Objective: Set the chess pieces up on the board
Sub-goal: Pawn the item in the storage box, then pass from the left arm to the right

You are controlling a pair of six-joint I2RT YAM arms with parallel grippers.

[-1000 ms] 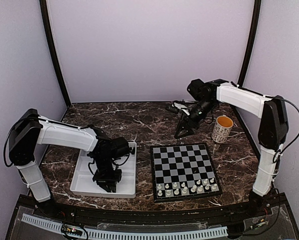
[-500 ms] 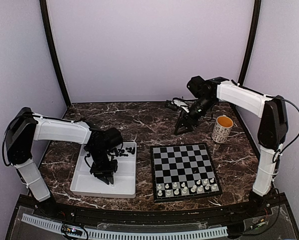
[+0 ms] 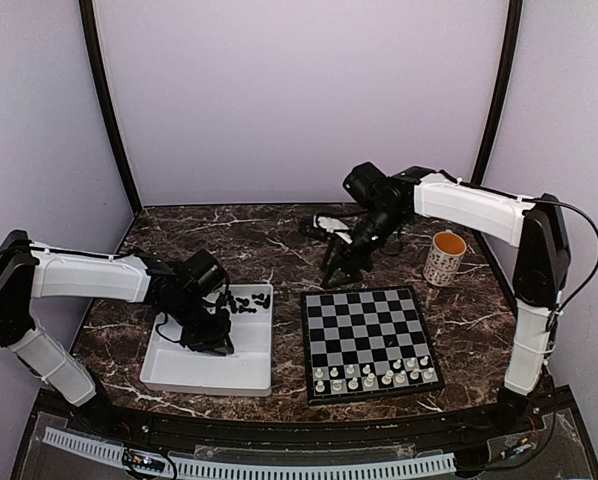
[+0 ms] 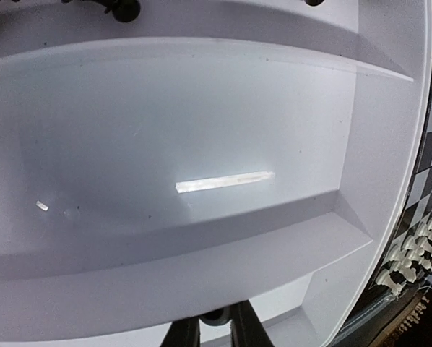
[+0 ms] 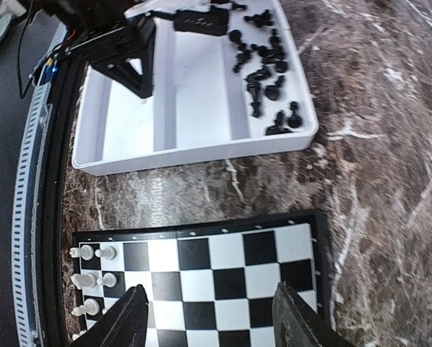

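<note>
A white tray (image 3: pixel 251 355) lies on the bench (image 3: pixel 279 240) just left of the board (image 3: pixel 364 320), divided into compartments by low ridges. A loose heap of black chess pieces (image 3: pixel 247 303) fills the compartment level with the board's far edge; the other compartments look bare. The white chess pieces (image 3: pixel 374 376) stand on the board's two nearest rows. A mug (image 3: pixel 443 258) with an orange inside stands beyond the board's far right corner; what it holds cannot be made out.

The left arm stretches low towards the board, its wrist bent down into the tray. The left hand (image 3: pixel 207 338) hangs over a bare compartment, apart from the black heap. Its fingers (image 4: pixel 181 334) are pinched nearly together on a small dark piece (image 4: pixel 216 316), rounded, seemingly one black figure.

The right arm rises at the board's right side and reaches over to beyond its far edge. The right hand (image 3: pixel 334 272) tilts down near the board's far left corner, above the surface, fingers spread wide with nothing between them, well away from the white rows.
</note>
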